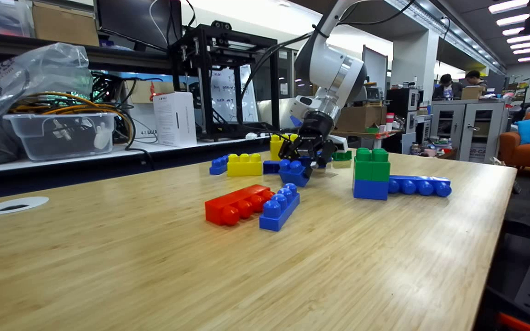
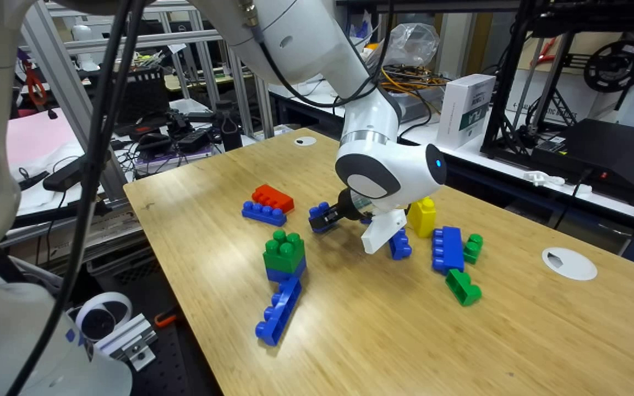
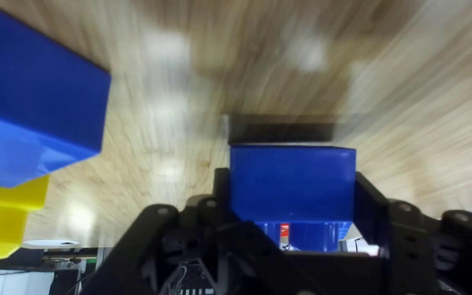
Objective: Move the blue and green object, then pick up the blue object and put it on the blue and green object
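Pinched side to side in Robotiq gripper (image 3: 292,184): squarish blue brick (image 1: 293,175), studs upward, unclear if touching tabletop (image 1: 154,276) | Destination: upright green-on-blue brick tower (image 2: 285,257), apart, toward robot base (image 2: 47,341) from jaws | Judged next: set brick down on tabletop where it is, open jaws.

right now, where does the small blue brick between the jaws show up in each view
In an exterior view: small blue brick, just right of and slightly below centre.
In an exterior view: small blue brick, just below centre, partly hidden by the jaws.
In the wrist view: small blue brick, right of and below centre.
Shared landmark: the black jaws, closed on it, visible in all three views.
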